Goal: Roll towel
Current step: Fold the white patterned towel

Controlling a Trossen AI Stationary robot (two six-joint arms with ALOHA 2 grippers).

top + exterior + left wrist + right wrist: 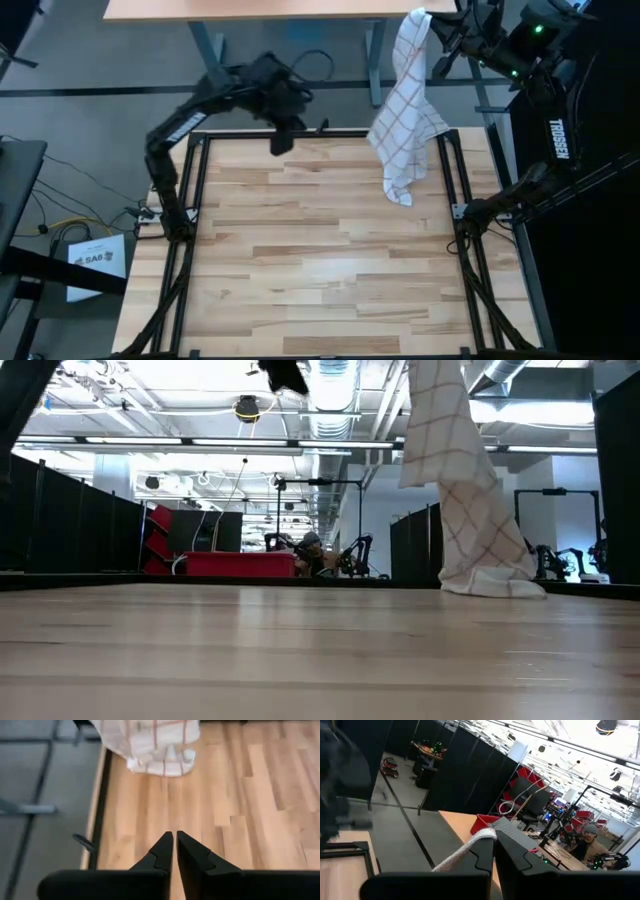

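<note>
The white towel with reddish-brown check lines (pixel 405 110) hangs from my right gripper (pixel 432 30), which is raised high past the table's far right corner and shut on it. The towel's lower end (pixel 490 582) rests bunched on the table near the far right; it also shows in the left wrist view (pixel 155 745). My left gripper (pixel 283 140) is shut and empty, raised above the table's far edge left of the towel; its fingers show closed in the left wrist view (pixel 174 834). My right gripper pinches the towel's upper end (pixel 470 847) between its two fingers, the cloth bunched into a strand beside them; one layer or several, I cannot tell. The towel hangs slack below the gripper, and its lower end (pixel 400 190) lies on the table.
Black frame rails (pixel 450 180) run along the table's sides and far edge. A desk (pixel 250 8) stands beyond the far edge. The wooden tabletop (pixel 320 270) lies bare toward the near edge. A person (pixel 590 835) sits in the room beyond.
</note>
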